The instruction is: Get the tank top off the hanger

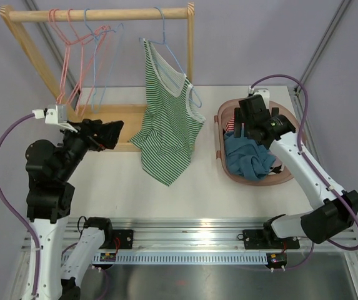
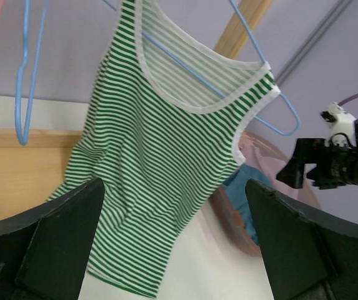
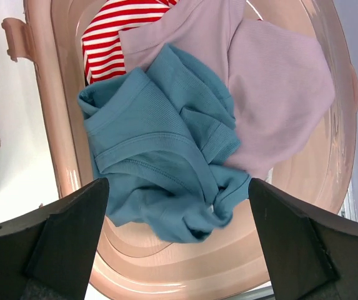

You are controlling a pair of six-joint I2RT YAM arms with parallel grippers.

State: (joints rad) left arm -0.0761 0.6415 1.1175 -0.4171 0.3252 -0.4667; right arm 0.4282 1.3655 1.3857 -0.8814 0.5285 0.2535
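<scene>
The left claw (image 2: pixel 177 244) is spread wide, its two dark fingers (image 2: pixel 54 244) far apart with nothing between them and touching nothing, and it faces the tank top (image 2: pixel 160 162) from the left. The green-and-white striped tank top hangs crooked on a light blue wire hanger (image 2: pixel 296 124): the wire runs through the neck opening and its bent end sticks out past the right armhole, so the cloth sags to one side. The hanger hooks over the top rail of a wooden rack (image 1: pixel 104 14), near the rack's right post. Whether the hem touches the table (image 1: pixel 104 187) cannot be told. Spare hangers (image 1: pixel 72 42), pink and blue, hang bare at the left end of the same rail. The right claw (image 3: pixel 179 237) is just as wide open and empty, held over a pink plastic basket (image 3: pixel 54 137) that stands on the right of the table, well apart from the tank top. In the basket a crumpled teal garment (image 3: pixel 154 162) lies on top, touching a red-and-white striped garment (image 3: pixel 113 40) and a lilac garment (image 3: pixel 272 94). The table is white, with a metal mounting rail (image 1: pixel 185 234) along its near edge where both arms are bolted. Behind the rack stands a plain pale violet wall (image 1: pixel 260 37).
</scene>
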